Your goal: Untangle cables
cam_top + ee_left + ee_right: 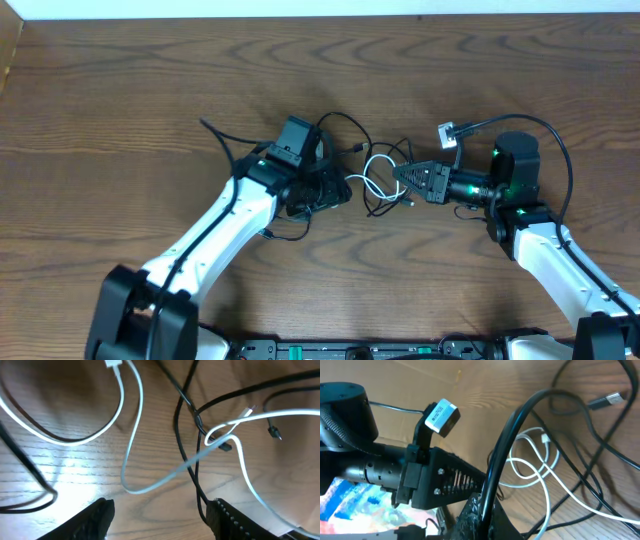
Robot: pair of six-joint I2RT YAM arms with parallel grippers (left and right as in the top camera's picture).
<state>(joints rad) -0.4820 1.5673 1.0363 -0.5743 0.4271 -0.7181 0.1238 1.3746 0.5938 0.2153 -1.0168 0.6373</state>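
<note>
The white cable point(370, 178) lies looped on the wooden table between my two grippers, crossed with the black cable point(385, 208). My left gripper point(335, 190) is open just left of the tangle. In the left wrist view its fingers point(160, 520) stand wide apart over bare wood, the black cable point(179, 425) running down along the right finger and the white cable point(132, 435) looping beyond them. My right gripper point(398, 173) points left at the tangle. In the right wrist view its fingers point(485, 515) look shut on the black cable point(505, 445), which arcs upward. The white cable point(545, 480) loops beside it.
The wooden table point(120, 110) has a pale strip along its far edge. A black plug end point(272, 432) lies loose on the wood. A black arm part with a white label point(440, 415) fills the left of the right wrist view.
</note>
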